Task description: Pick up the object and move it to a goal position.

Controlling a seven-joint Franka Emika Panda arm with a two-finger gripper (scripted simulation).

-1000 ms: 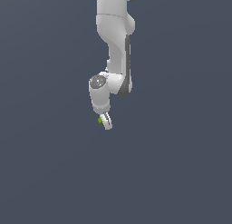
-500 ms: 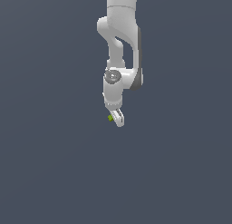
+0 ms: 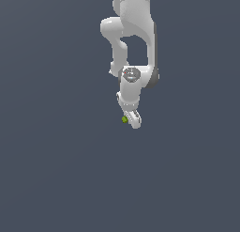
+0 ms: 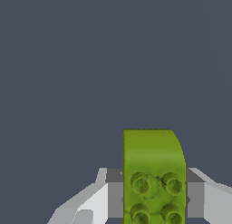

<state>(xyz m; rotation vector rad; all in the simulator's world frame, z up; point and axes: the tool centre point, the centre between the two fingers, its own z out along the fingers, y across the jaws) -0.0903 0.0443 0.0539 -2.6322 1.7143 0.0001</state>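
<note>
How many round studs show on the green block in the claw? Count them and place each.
4, on the green block held between the claw fingers: two side by side, two more below at the wrist view's edge. More may lie out of frame.

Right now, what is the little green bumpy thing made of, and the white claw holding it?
The small yellow-green studded block looks like matte moulded plastic: round studs, a rounded corner, no shine. It could be a toy brick. The white gripper closed on it looks like smooth painted plastic or metal with grey inner pads; a render cannot settle which.

The object [image 4: 153, 173] sits between the fingers [image 4: 102, 201] of the gripper [image 3: 131, 119], touching both.
</note>
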